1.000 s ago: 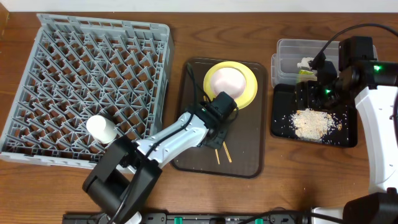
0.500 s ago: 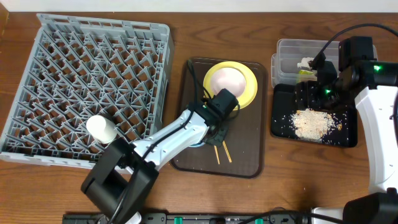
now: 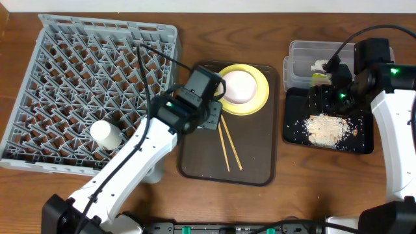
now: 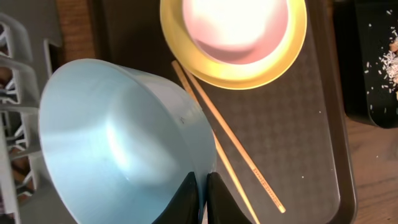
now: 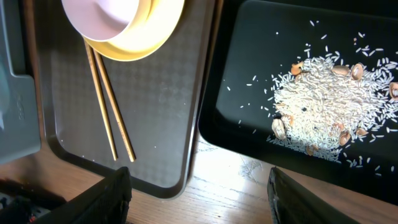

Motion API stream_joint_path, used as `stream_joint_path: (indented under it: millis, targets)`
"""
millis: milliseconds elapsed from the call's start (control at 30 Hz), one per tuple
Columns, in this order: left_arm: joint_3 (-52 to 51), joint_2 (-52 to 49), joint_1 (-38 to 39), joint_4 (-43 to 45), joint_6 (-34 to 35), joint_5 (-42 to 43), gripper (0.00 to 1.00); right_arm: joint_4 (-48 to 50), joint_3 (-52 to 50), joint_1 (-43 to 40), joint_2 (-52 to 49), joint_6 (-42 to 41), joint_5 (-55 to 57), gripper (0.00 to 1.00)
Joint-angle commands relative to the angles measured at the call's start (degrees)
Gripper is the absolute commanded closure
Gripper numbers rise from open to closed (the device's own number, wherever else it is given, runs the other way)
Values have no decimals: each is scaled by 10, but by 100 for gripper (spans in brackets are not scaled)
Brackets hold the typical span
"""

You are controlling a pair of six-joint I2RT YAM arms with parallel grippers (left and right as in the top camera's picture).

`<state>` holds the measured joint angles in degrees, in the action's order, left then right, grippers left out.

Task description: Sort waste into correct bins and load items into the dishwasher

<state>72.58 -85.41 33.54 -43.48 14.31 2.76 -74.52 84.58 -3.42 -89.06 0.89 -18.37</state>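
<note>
My left gripper (image 4: pixel 203 200) is shut on the rim of the light-blue bowl (image 4: pixel 118 143), one finger inside and one outside. Overhead, the left gripper (image 3: pixel 210 119) hangs over the brown tray's left edge beside the dishwasher (image 3: pixel 71 71), and the arm hides the bowl. The cream-white bowl (image 3: pixel 238 86) sits on the yellow plate (image 3: pixel 260 97). The chopsticks (image 3: pixel 230 148) lie loose on the brown tray. A white cup (image 3: pixel 105 134) lies in the dishwasher. My right gripper (image 3: pixel 330 99) hovers open over the black bin (image 3: pixel 296 130), which holds beige food bits (image 3: pixel 325 128).
The clear tub (image 3: pixel 305 52) behind the black bin holds a green wrapper (image 3: pixel 318 76) and a white scrap (image 3: pixel 319 65). The brown serving tray (image 3: pixel 253 166) lies between the dishwasher and the bins. In the right wrist view bare wood (image 5: pixel 249 180) shows between the brown tray (image 5: pixel 168 112) and the black bin (image 5: pixel 242 74).
My left arm has lifted the light-blue bowl off the brown tray and swung it back and left toward the dishwasher, uncovering the chopsticks. The right arm has not moved.
</note>
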Motion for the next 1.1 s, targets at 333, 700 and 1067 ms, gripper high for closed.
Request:
stream_joint_path:
  millis: [333,700,1067]
  targets:
    - [9,101,-149,11,-17,62,93,-3,5,-4,10,5,0,32]
    - [8,68,-410,24,-61,425,93,-3,5,-4,10,5,0,32]
    - [8,-87,-555,30,-68,680,92,-3,5,-4,10,5,0,32]
